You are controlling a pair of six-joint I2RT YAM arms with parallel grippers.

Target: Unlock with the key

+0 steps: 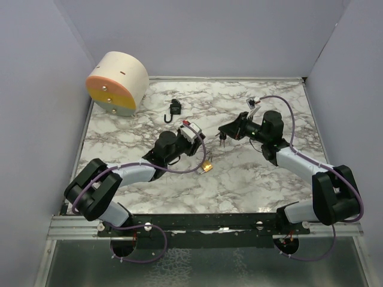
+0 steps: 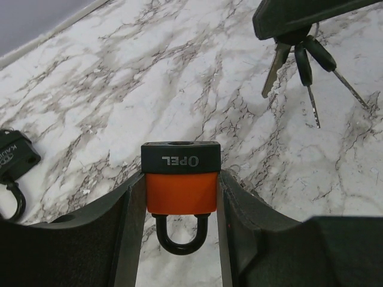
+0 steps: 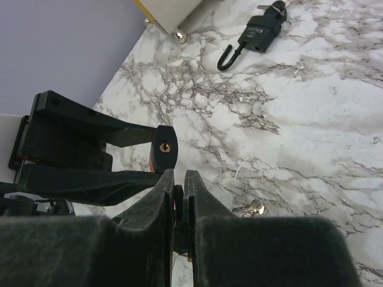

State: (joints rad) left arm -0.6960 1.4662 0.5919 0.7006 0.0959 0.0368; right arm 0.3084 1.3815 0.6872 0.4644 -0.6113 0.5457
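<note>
Left arm stretches low toward the middle. The left gripper (image 2: 179,192) clamps the orange padlock (image 2: 179,160) by its sides, shackle toward the wrist, keyhole end facing the right arm. Right arm bends inward. The right gripper (image 3: 178,179) is pinched shut on the keys (image 2: 302,66), which dangle near the padlock, apart from it. Black lock (image 1: 175,109) lies farther back.

Padlock (image 2: 181,160) sits in the left gripper (image 2: 181,188). Keys (image 2: 302,60) hang from the right gripper (image 3: 178,190), to its right. Second lock (image 2: 12,158) lies behind-left, seemingly near the drum (image 1: 116,82).
</note>
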